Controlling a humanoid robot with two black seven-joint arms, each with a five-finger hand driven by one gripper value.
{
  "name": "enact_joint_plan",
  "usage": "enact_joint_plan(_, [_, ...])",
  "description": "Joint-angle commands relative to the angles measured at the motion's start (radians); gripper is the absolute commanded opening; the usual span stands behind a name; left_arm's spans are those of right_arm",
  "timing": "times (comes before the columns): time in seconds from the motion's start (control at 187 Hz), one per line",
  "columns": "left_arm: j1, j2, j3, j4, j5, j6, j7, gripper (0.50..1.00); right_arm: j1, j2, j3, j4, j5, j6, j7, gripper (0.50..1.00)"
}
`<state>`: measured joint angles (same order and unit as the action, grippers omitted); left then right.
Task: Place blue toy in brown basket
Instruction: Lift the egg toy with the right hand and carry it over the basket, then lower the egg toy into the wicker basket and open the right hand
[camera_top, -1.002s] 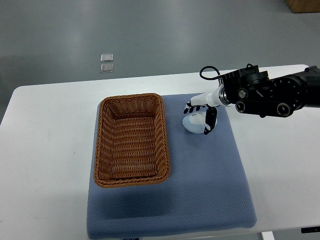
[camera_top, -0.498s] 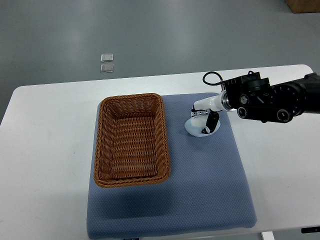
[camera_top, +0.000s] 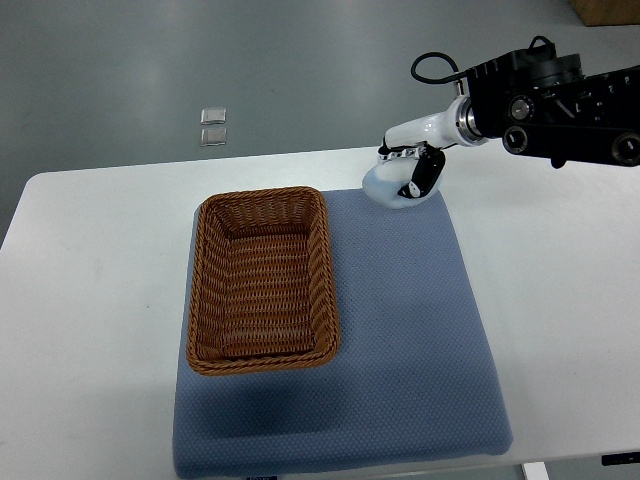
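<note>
The pale blue toy (camera_top: 385, 184) is held off the mat, up near the mat's far right corner. My right hand (camera_top: 408, 172) is shut on it, black fingers curled over its right side, with the arm reaching in from the right edge. The brown wicker basket (camera_top: 206, 290) stands on the left half of the blue mat, well to the left of and below the hand, with nothing inside. The left arm is out of sight.
A blue padded mat (camera_top: 410, 340) covers the middle of the white table (camera_top: 90, 300). Two small clear squares (camera_top: 213, 125) lie on the grey floor beyond the table. A black cable (camera_top: 432, 66) loops above the right wrist.
My right hand closed around the blue toy on the mat and lifted it, moving up and toward the far edge of the table.
</note>
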<state>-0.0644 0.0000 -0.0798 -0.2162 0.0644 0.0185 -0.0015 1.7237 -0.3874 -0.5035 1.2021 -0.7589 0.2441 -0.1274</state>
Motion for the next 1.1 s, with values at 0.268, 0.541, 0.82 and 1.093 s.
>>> enact_joint_plan(0.268, [0.000,0.000,0.000,0.000,0.000,0.000,0.000,1.000,0.051,0.387,-0.003,-0.098,0.145,-0.058,0.003,0.562])
enact_joint_plan(0.541, [0.000,0.000,0.000,-0.002,0.000,0.000,0.000,1.000,-0.064,0.387,0.000,-0.156,0.145,-0.100,0.008,0.570])
enact_joint_plan(0.82, [0.000,0.000,0.002,0.000,0.000,0.000,0.000,1.000,-0.161,0.387,0.079,-0.182,0.145,-0.164,0.012,0.598])
enact_joint_plan(1.093, [0.000,0.000,0.002,0.001,0.000,0.000,0.000,1.000,-0.214,0.387,0.085,-0.188,0.147,-0.180,0.023,0.617])
